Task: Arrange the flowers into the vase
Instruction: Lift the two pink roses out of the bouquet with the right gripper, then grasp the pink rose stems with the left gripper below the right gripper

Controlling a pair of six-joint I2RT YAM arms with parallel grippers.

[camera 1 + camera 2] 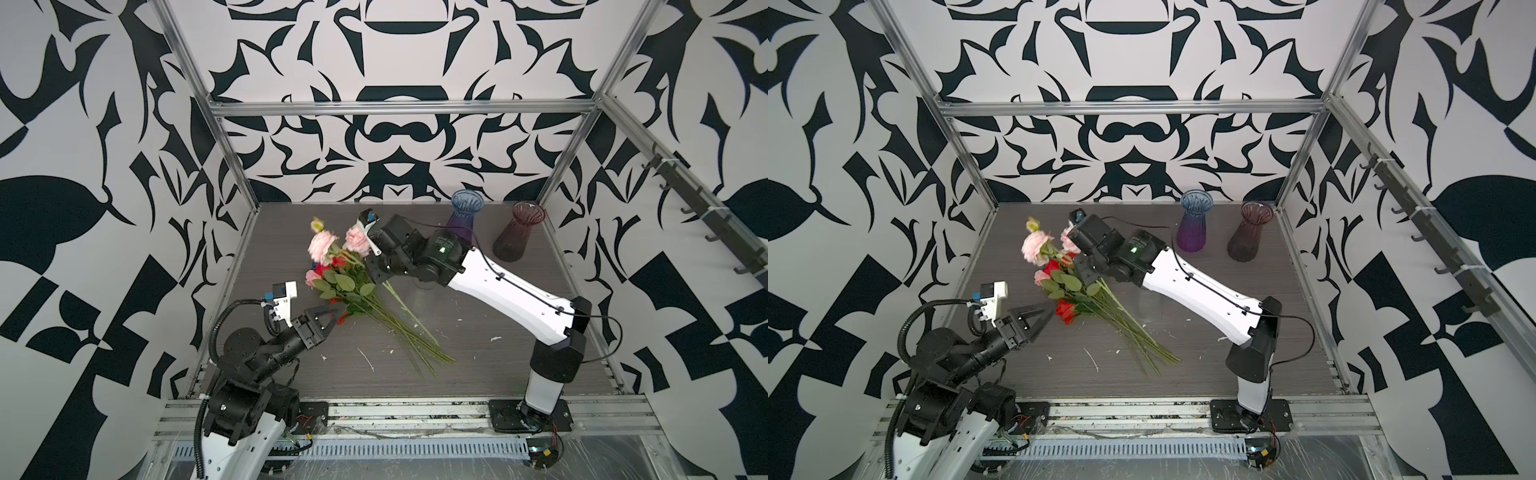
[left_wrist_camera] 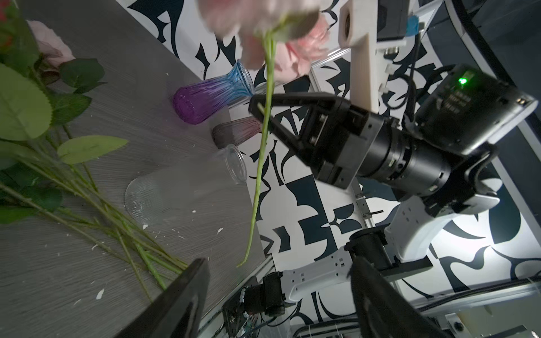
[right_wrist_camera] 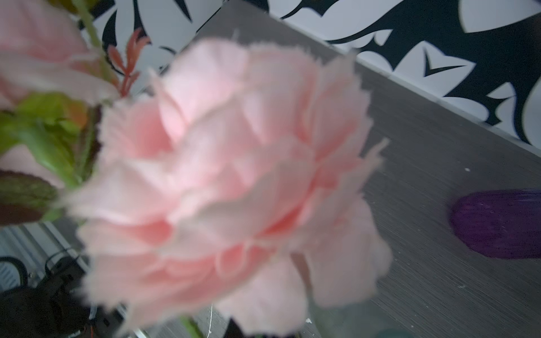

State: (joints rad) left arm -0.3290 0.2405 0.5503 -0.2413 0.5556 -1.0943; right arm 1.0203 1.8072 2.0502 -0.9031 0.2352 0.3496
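Note:
Several flowers (image 1: 345,286) lie in a heap mid-table, with red and pink blooms and green stems (image 1: 409,338) fanned toward the front. My right gripper (image 2: 260,106) is shut on the thin stem of a ruffled pale pink flower (image 1: 358,242) and holds it off the table. That bloom (image 3: 234,175) fills the right wrist view and hides the jaws there. My left gripper (image 1: 337,312) is open and empty beside a red bloom (image 1: 1066,311) at the heap's near edge. A clear glass vase (image 2: 181,187) stands under the right arm.
A blue-and-purple vase (image 1: 462,216) and a dark red vase (image 1: 517,235) stand at the back right. Metal frame posts and patterned walls close in the table (image 1: 498,374). White specks litter the front of it.

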